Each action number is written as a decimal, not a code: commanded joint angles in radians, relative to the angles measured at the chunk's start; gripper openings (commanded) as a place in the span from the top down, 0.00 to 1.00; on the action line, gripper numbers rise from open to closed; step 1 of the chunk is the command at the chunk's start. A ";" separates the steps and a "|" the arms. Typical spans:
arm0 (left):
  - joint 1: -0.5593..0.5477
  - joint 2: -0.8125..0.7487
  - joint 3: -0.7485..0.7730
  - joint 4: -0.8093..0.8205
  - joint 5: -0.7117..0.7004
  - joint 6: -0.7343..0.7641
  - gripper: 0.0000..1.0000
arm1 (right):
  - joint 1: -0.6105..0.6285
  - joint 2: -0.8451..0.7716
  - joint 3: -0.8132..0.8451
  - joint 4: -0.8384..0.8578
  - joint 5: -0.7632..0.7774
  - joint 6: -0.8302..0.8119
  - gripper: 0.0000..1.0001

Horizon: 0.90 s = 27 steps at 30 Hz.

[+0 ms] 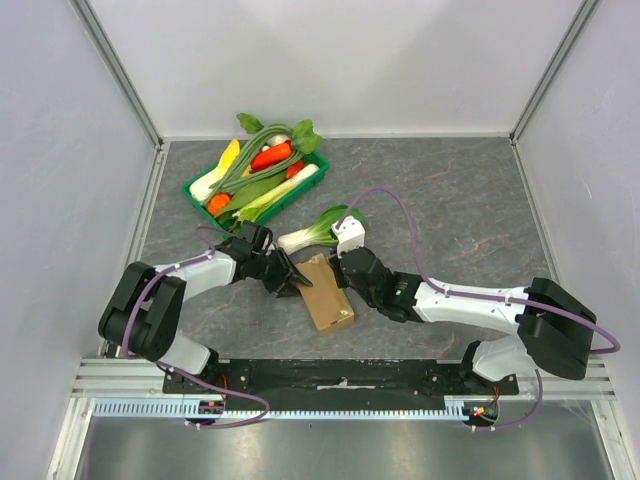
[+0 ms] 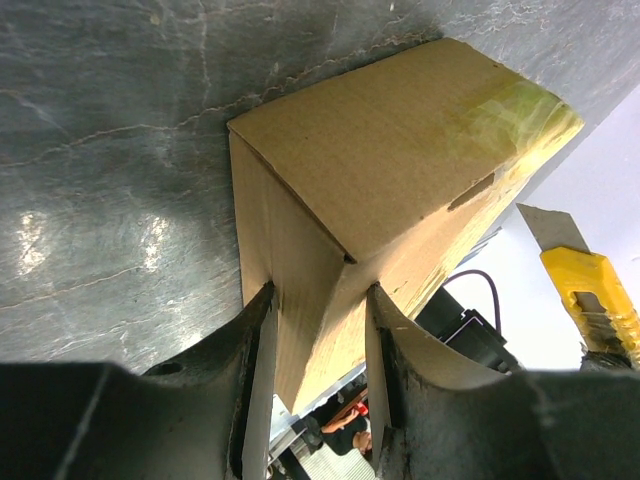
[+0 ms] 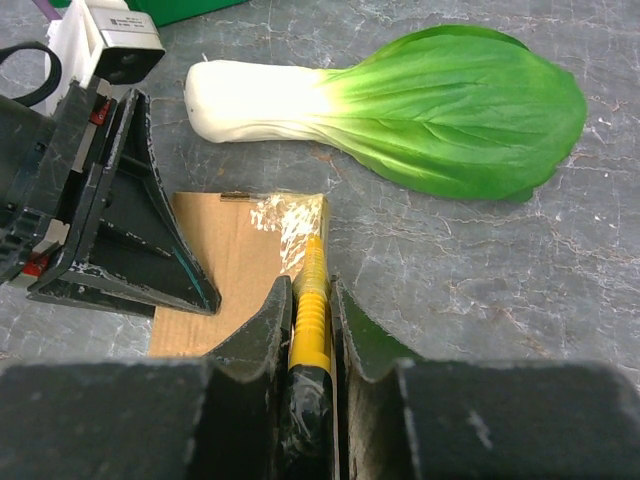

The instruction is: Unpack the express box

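The express box (image 1: 330,300) lies flat mid-worktop (image 1: 450,200), with the left hand (image 1: 293,283) pinching its left side. The right hand (image 3: 310,295) clamps a yellow knife (image 3: 309,320) over the box's taped end. Beyond lie a bok choy (image 3: 400,100), then a green tray (image 1: 197,193).

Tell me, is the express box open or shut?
Shut: no flap of the express box is raised, and shiny tape covers the end where the yellow knife points.
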 commanded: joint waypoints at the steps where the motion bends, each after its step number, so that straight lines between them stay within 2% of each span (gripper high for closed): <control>1: -0.004 0.077 -0.048 -0.137 -0.211 0.028 0.80 | -0.005 0.001 0.045 0.023 0.032 -0.001 1.00; 27: -0.004 0.082 -0.050 -0.143 -0.214 0.036 0.82 | -0.018 0.024 0.051 0.013 0.024 -0.018 1.00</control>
